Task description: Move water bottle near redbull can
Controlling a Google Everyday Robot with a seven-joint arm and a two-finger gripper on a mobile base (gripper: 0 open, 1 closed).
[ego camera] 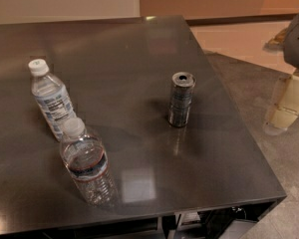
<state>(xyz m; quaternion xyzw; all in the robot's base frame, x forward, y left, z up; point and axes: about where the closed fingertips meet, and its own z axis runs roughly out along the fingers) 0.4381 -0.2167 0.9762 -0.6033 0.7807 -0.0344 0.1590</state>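
Observation:
The water bottle (87, 164) is a small clear plastic bottle with a white cap and a narrow dark blue-and-red band. It stands upright near the front left of the dark table (139, 54). The redbull can (181, 99) is slim, silver and blue, and stands upright right of the table's middle, well apart from the bottle. My gripper (280, 117) hangs at the right edge of the view, beyond the table's right side and above the floor. It is far from both the bottle and the can and holds nothing I can see.
A second clear bottle (52, 101) with a large white-and-blue printed label stands just behind and left of the water bottle. The table's right edge (244, 133) and front edge drop to a grey floor. A wall runs along the back.

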